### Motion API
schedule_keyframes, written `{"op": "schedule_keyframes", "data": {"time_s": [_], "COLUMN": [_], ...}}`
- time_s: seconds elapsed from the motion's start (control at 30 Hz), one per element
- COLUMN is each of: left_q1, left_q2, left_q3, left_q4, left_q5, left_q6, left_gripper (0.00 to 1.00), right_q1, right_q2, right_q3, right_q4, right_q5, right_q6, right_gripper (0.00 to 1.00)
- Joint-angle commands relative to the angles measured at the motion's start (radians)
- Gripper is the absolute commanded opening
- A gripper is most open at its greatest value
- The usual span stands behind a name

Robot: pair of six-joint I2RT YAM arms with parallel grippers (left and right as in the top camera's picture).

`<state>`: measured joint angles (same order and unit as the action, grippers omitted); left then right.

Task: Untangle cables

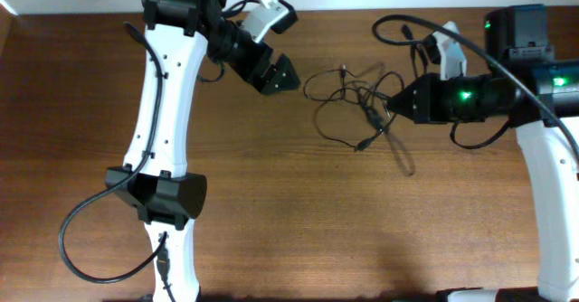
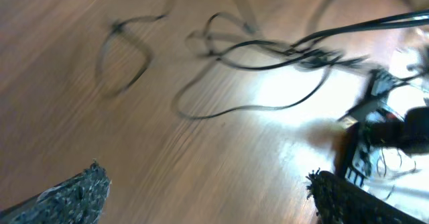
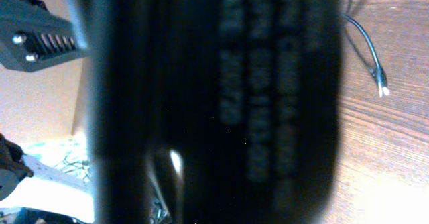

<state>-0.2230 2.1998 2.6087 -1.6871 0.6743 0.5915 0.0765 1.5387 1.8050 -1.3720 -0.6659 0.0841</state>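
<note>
The cables [image 1: 355,99] hang as a loose tangle of thin black strands above the wooden table [image 1: 298,221], between my two grippers. My left gripper [image 1: 288,74] hovers just left of the tangle. In the left wrist view its jaws stand wide apart with nothing between them [image 2: 208,187], and the cables [image 2: 255,56] lie ahead of it. My right gripper [image 1: 391,106] is shut with its tip in the right side of the tangle, pinching a strand there. A dark object with printed text fills the right wrist view, and a silvery plug end [image 3: 383,89] lies beside it.
One strand trails toward the front of the table [image 1: 404,165]. Thicker black arm cables loop at the front left [image 1: 81,239] and near the right arm's base [image 1: 398,26]. The white left arm [image 1: 167,103] spans the left side of the table.
</note>
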Motion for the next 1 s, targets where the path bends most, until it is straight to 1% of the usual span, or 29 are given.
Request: {"op": "schedule_keyframes", "data": {"time_s": [0.0,0.03,0.1,0.17,0.2,0.23,0.27,0.3,0.33,0.37,0.47,0.5,0.57,0.6,0.63,0.67,0.7,0.8,0.83,0.87,0.9,0.93,0.97], "left_q1": [-0.021,-0.024,-0.043,-0.083,-0.124,-0.152,-0.173,-0.183,-0.188,-0.188,-0.188,-0.188,-0.187,-0.187,-0.187,-0.187,-0.187,-0.187,-0.187,-0.187,-0.187,-0.187,-0.187], "left_q2": [-0.003,-0.003,-0.003,-0.003,-0.003,-0.003,-0.003,-0.003,-0.003,-0.003,-0.003,-0.003,-0.003,-0.003,-0.003,-0.003,-0.003,-0.003,-0.003,-0.003,-0.003,-0.003,-0.003], "left_q3": [0.005,0.005,-0.008,-0.036,-0.057,-0.076,-0.103,-0.130,-0.165,-0.198,-0.233,-0.233,-0.233,-0.233,-0.233,-0.233,-0.233,-0.233,-0.233,-0.233,-0.233,-0.233,-0.233], "left_q4": [0.035,0.055,0.077,0.142,0.208,0.262,0.312,0.344,0.381,0.415,0.447,0.458,0.519,0.559,0.617,0.651,0.688,0.718,0.714,0.703,0.689,0.664,0.614], "left_q5": [0.135,0.146,0.150,0.150,0.153,0.152,0.152,0.151,0.149,0.149,0.153,0.175,0.179,0.179,0.179,0.179,0.179,0.179,0.178,0.161,0.130,0.036,-0.102], "left_q6": [0.125,0.055,-0.001,-0.023,-0.023,-0.023,-0.024,-0.024,-0.036,-0.061,-0.065,-0.065,-0.122,-0.169,-0.241,-0.282,-0.327,-0.364,-0.368,-0.371,-0.378,-0.414,-0.439], "left_gripper": [0.99,0.93,0.90,0.89,0.89,0.87,0.70,0.63,0.61,0.61,0.60,0.58,0.34,0.18,0.09,0.00,0.00,0.00,0.00,0.00,0.00,0.00,0.00], "right_q1": [0.029,0.029,0.029,0.028,0.027,0.027,0.027,0.027,0.027,0.019,-0.035,-0.064,-0.094,-0.097,-0.097,-0.097,-0.097,-0.097,-0.097,-0.097,-0.097,-0.095,-0.096], "right_q2": [-0.005,-0.005,-0.005,-0.005,-0.005,-0.005,-0.006,-0.006,-0.006,-0.006,-0.006,-0.006,-0.006,-0.005,-0.005,-0.005,-0.005,-0.005,-0.005,-0.002,0.000,0.007,0.019], "right_q3": [0.020,0.020,0.021,0.021,0.021,0.021,0.021,0.021,0.021,0.021,0.021,0.021,0.021,0.021,0.021,0.020,0.020,0.020,0.018,0.018,0.018,0.018,0.018], "right_q4": [0.016,0.038,0.077,0.086,0.087,0.093,0.105,0.119,0.143,0.157,0.157,0.154,0.140,0.130,0.129,0.122,0.105,0.077,0.074,0.062,0.043,0.005,-0.054], "right_q5": [0.008,0.006,-0.059,-0.099,-0.131,-0.150,-0.182,-0.217,-0.259,-0.282,-0.312,-0.342,-0.363,-0.362,-0.357,-0.330,-0.300,-0.196,-0.127,-0.085,-0.042,0.043,0.246], "right_q6": [0.056,0.087,0.103,0.108,0.107,0.107,0.104,0.104,0.105,0.108,0.116,0.116,0.115,0.115,0.115,0.115,0.115,0.112,0.112,0.112,0.112,0.112,0.113], "right_gripper": [0.04,0.04,0.04,0.04,0.04,0.04,0.04,0.04,0.04,0.04,0.04,0.04,0.04,0.04,0.04,0.04,0.04,0.04,0.07,0.30,0.60,0.91,0.99]}}
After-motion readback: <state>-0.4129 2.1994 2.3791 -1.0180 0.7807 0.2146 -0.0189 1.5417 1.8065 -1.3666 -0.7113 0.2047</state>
